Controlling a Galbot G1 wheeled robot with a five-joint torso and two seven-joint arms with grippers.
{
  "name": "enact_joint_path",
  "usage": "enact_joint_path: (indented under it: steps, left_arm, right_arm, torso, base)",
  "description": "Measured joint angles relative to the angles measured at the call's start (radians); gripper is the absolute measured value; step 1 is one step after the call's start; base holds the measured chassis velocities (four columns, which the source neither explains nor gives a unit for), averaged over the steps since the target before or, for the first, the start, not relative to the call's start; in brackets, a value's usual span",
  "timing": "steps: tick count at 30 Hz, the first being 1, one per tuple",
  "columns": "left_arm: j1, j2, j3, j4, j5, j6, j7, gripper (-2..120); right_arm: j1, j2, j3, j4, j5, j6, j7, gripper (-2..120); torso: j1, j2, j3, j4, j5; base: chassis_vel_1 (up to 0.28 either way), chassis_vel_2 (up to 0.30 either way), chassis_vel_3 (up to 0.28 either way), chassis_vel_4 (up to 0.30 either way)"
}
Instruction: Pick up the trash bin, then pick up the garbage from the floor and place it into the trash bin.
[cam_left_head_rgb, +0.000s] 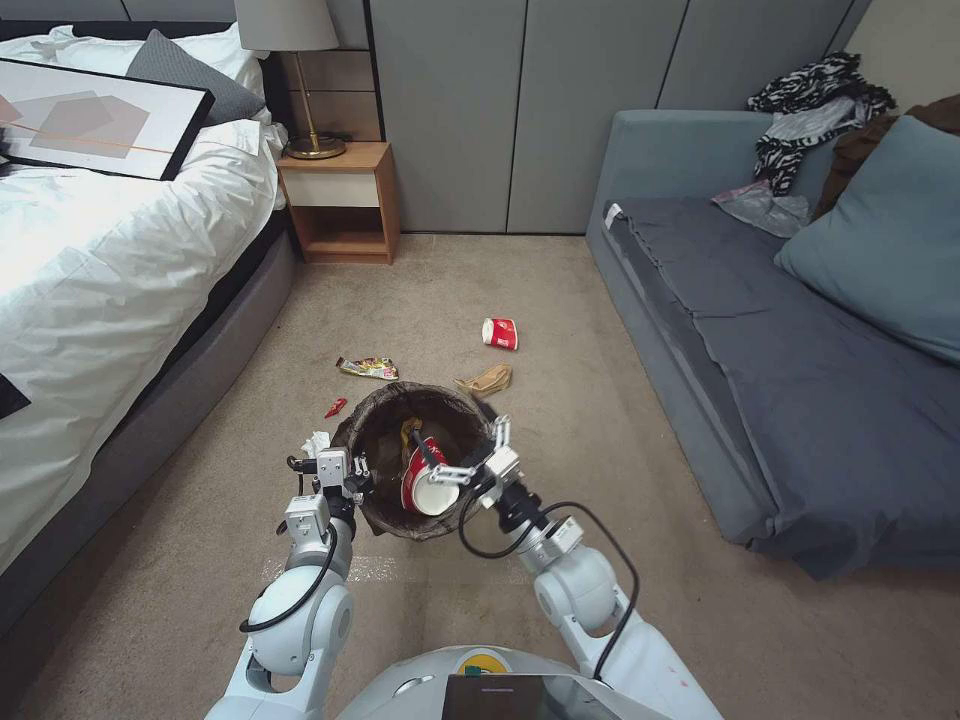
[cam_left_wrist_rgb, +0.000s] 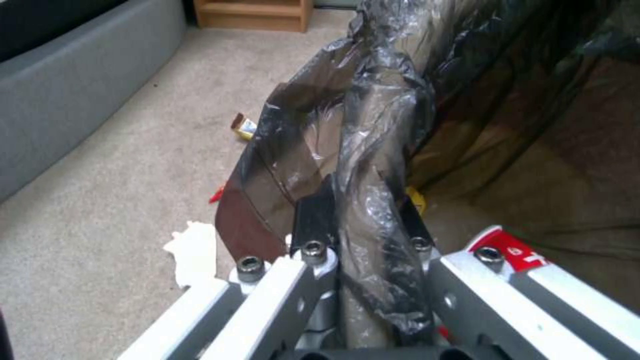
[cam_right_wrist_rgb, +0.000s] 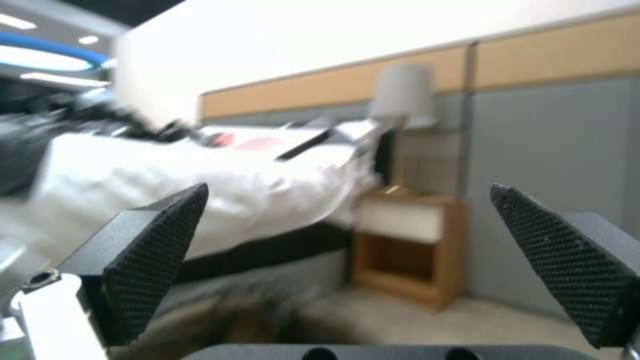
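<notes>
The trash bin (cam_left_head_rgb: 385, 425), lined with a dark brown bag, sits in front of me with my left gripper (cam_left_head_rgb: 352, 478) shut on its left rim. In the left wrist view the left gripper (cam_left_wrist_rgb: 363, 222) pinches the rim and crinkled liner (cam_left_wrist_rgb: 373, 150). My right gripper (cam_left_head_rgb: 478, 452) hangs open over the bin's mouth, and its pads (cam_right_wrist_rgb: 160, 245) stand wide apart with nothing between them. A red-and-white cup (cam_left_head_rgb: 425, 487) lies inside the bin. On the floor lie more garbage: another cup (cam_left_head_rgb: 500, 333), a tan paper bag (cam_left_head_rgb: 487, 380), a yellow wrapper (cam_left_head_rgb: 367, 368), a red scrap (cam_left_head_rgb: 335, 407) and a white tissue (cam_left_head_rgb: 318, 441).
A bed (cam_left_head_rgb: 110, 270) runs along the left, with a wooden nightstand (cam_left_head_rgb: 340, 200) and lamp behind it. A grey-blue sofa (cam_left_head_rgb: 760, 370) with a cushion and zebra-striped cloth (cam_left_head_rgb: 810, 110) fills the right. Open carpet lies between them.
</notes>
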Motion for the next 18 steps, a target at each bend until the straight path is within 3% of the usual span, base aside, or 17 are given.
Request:
enact_joint_path:
  steps: [2,4,10,18]
  left_arm:
    - [0.0,0.0,-0.001,0.001,0.001,-0.001,0.001,3]
    - [0.0,0.001,-0.006,0.003,0.009,-0.005,0.004,3]
    - [0.001,0.002,-0.016,0.005,0.026,-0.022,0.005,3]
    - [0.007,0.004,-0.027,0.006,0.027,-0.036,0.004,3]
  right_arm:
    - [-0.008,0.005,0.017,0.026,-0.011,0.003,0.017,100]
    - [-0.05,0.025,0.081,0.091,-0.037,0.007,0.117,100]
    - [-0.132,0.051,0.149,0.1,-0.067,0.023,0.241,100]
    - [-0.169,0.07,0.225,0.035,-0.076,0.07,0.283,100]
  torso:
    - [0.0,0.0,0.0,0.0,0.0]
    - [0.0,0.0,0.0,0.0,0.0]
    - [0.0,0.0,0.0,-0.0002,0.0001]
    - [0.0,0.0,0.0,0.0,0.0001]
  base:
    - [0.0,0.0,0.0,0.0]
    - [0.0,0.0,0.0,0.0]
    - [0.0,0.0,0.0,0.0]
    - [0.0,0.0,0.0,0.0]
